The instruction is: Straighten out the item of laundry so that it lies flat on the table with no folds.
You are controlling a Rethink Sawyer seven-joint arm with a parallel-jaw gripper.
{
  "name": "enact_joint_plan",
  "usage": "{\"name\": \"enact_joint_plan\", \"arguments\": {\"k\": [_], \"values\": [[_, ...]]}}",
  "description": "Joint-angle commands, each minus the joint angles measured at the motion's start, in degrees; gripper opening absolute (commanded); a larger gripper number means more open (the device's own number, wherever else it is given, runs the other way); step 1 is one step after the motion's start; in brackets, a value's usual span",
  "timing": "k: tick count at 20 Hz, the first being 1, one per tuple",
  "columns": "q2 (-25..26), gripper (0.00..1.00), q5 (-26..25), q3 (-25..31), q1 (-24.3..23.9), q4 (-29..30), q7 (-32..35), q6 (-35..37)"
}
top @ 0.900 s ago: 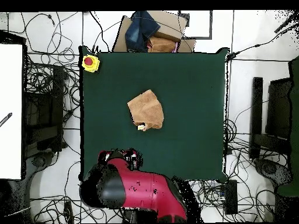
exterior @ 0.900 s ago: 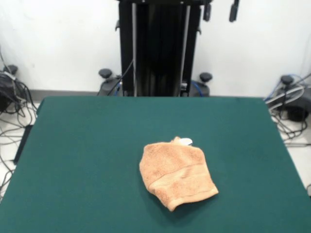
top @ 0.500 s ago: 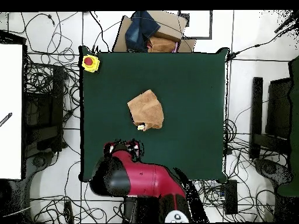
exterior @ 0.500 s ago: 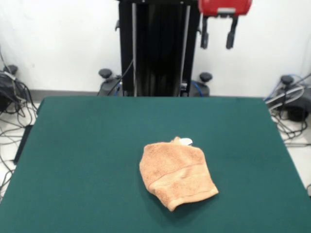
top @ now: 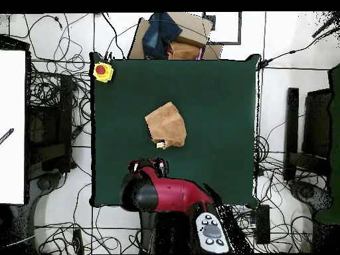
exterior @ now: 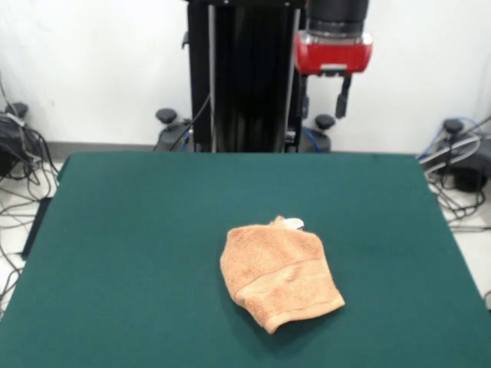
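The peach-orange towel (exterior: 280, 274) lies folded over on itself near the middle of the dark green table (exterior: 138, 230), with a woven band across its near part and a small white tag (exterior: 294, 224) at its far edge. It also shows in the overhead view (top: 167, 126). My gripper (exterior: 323, 103) hangs high over the table's far edge, in front of the pedestal, well above and behind the towel. Its fingers stand apart and hold nothing. In the overhead view the gripper (top: 147, 164) is just off the towel's robot-side edge.
A yellow box with a red button (top: 102, 70) sits at one table corner. A cardboard box with dark cloth (top: 174, 40) stands beyond the near edge. Cables lie on the floor round the table (top: 219, 99).
The arm has come down and forward into view, moving left in the front view, toward the towel. The towel has not moved.
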Motion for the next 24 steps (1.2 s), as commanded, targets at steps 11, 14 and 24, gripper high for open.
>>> {"name": "enact_joint_plan", "arguments": {"k": [11,14,24], "values": [[9.34,1.0,-6.77,4.12,-1.65,-6.98,6.97,-7.62],[9.18,1.0,-6.73,4.85,-1.95,-7.73,6.34,-5.46],[13.0,1.0,-4.96,4.58,-3.01,-15.53,3.68,1.51]]}}
